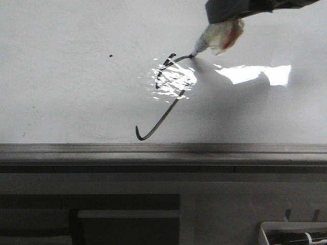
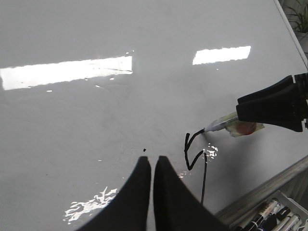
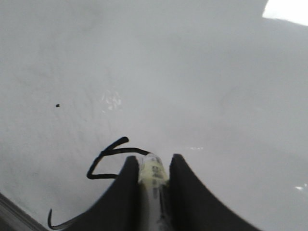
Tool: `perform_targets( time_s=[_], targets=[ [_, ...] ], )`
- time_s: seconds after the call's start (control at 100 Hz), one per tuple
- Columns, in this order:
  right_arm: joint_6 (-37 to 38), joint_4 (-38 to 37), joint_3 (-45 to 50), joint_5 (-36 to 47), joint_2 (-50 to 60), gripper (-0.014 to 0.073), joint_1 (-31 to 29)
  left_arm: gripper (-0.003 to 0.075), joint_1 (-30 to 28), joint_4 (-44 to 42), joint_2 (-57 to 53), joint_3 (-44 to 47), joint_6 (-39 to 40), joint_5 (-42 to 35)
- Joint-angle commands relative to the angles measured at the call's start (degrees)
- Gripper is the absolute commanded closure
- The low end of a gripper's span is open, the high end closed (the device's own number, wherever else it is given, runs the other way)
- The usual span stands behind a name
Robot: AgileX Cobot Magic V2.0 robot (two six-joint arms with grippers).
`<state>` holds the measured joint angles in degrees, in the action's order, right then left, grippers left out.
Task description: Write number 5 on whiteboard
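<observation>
Left gripper (image 2: 153, 166), jaws together and empty, hovers low in the left wrist view, clear of the writing. The 5 (image 1: 166, 97) sits centre-frame on the whiteboard (image 1: 66, 97). Upper right, the right gripper (image 1: 240, 10) clamps the marker (image 1: 217, 38), tip on the top bar for contact.

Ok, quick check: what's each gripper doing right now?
Left gripper: shut, holding nothing, hovering over the whiteboard.
Right gripper: shut on the marker, tip at the number 5.
</observation>
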<state>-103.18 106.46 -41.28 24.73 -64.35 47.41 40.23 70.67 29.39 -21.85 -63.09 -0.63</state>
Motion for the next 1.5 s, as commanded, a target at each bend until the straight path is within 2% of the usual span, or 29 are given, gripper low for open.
perform_targets(
  time_s=[0.0, 0.14, 0.24, 0.31, 0.43, 0.5, 0.56, 0.63, 0.69, 0.81, 0.92, 1.04, 1.37, 1.49],
  targets=[
    [-0.68, -0.37, 0.30, 7.51, 1.58, 0.0645, -0.89, 0.0741, 0.00, -0.05, 0.05, -1.69, 0.63, -1.48],
    [-0.68, -0.37, 1.04, 7.23, 2.07, 0.0645, -0.89, 0.0741, 0.00, -0.05, 0.05, -1.69, 0.63, -1.48],
    [-0.68, -0.37, 0.75, 4.08, 2.22, 0.0645, -0.89, 0.0741, 0.00, -0.05, 0.05, -1.69, 0.63, -1.48],
    [-0.78, -0.63, 0.28, -1.81, 3.29, 0.0644, -0.78, 0.0741, 0.00, -0.05, 0.05, -1.69, 0.63, -1.48],
    [-0.78, -2.69, -0.21, -17.30, 5.85, 0.0644, -0.78, 0.0723, 0.00, -0.05, 0.05, -1.69, 0.63, -0.14],
    [-0.78, -3.23, -0.36, -23.66, 6.64, 0.0644, -0.78, 0.0630, 0.00, -1.43, 0.50, -2.36, 0.63, 3.09],
    [-0.78, -4.22, -0.36, -27.57, 6.67, 0.0644, -0.78, 0.0468, 0.00, -4.45, 1.87, -3.60, 0.63, 6.75],
    [-0.78, -6.61, -0.36, -32.07, 6.55, 0.0644, -0.78, 0.0321, 0.00, -7.73, 4.48, -5.60, 0.63, 11.03],
    [-0.78, -8.96, -0.36, -36.31, 6.01, 0.0644, -0.78, 0.0271, 0.00, -11.54, 7.67, -8.02, 0.63, 15.54],
    [-0.68, -11.76, -0.36, -41.63, 4.75, 0.0644, -0.78, 0.0307, 0.00, -19.44, 14.54, -13.17, 0.63, 25.74],
    [-0.68, -15.23, -0.36, -43.19, 4.50, 0.0645, -0.78, 0.0356, 0.00, -22.35, 19.78, -17.15, 0.63, 29.65],
    [-0.68, -18.74, -0.36, -47.02, 4.50, 0.0645, -0.78, 0.0370, 0.00, -23.29, 23.74, -20.26, 0.63, 30.42],
    [-0.68, -18.73, -0.36, -50.25, 4.40, 0.0645, -0.78, 0.0379, 0.00, -23.50, 29.02, -22.00, 0.63, 33.21],
    [-0.68, -18.73, -0.36, -50.84, 4.28, 0.0645, -0.78, 0.0469, 0.00, -23.40, 29.02, -22.00, 0.63, 32.85]
  ],
)
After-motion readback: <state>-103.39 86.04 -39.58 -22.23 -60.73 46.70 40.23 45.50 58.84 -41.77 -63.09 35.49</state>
